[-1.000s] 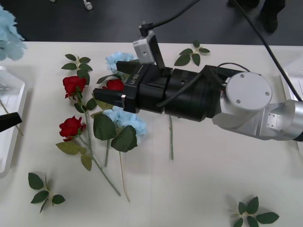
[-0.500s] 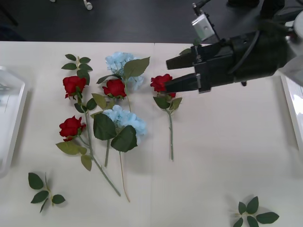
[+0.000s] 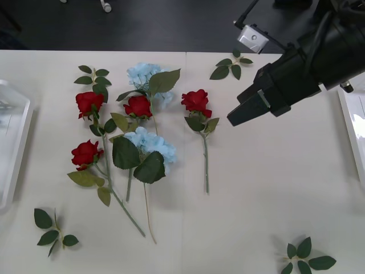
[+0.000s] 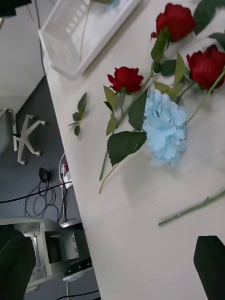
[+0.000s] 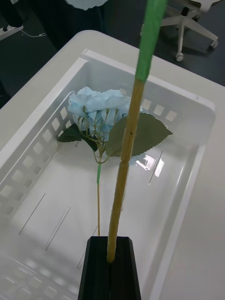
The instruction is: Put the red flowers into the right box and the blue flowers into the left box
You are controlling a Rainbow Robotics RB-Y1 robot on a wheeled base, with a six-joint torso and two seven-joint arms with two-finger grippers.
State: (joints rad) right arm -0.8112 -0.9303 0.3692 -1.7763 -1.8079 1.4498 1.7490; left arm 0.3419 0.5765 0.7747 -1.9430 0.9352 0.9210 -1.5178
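Red flowers lie loose on the table: one (image 3: 89,103) at the left, one (image 3: 138,106) mid-pile, one (image 3: 195,100) alone to the right, one (image 3: 85,153) nearer. Two blue flowers (image 3: 145,74) (image 3: 151,144) lie among them. My right gripper (image 3: 236,114) hovers open and empty to the right of the lone rose; its wrist view shows a blue flower (image 4: 164,126) below it. My left gripper (image 5: 110,243) is shut on a blue flower's stem (image 5: 129,140) over the left box (image 5: 197,154), where another blue flower (image 5: 98,105) lies. The right box (image 3: 355,123) sits at the right edge.
The left box (image 3: 14,142) shows at the table's left edge. Loose leaf sprigs lie at the near left (image 3: 51,228), near right (image 3: 305,257), the far side (image 3: 231,65) and above the left rose (image 3: 94,77). Bare tabletop spreads between the flowers and the right box.
My right arm has pulled back from over the flower pile to the upper right, uncovering the lone rose. The left gripper's tip has left the front view's left edge.
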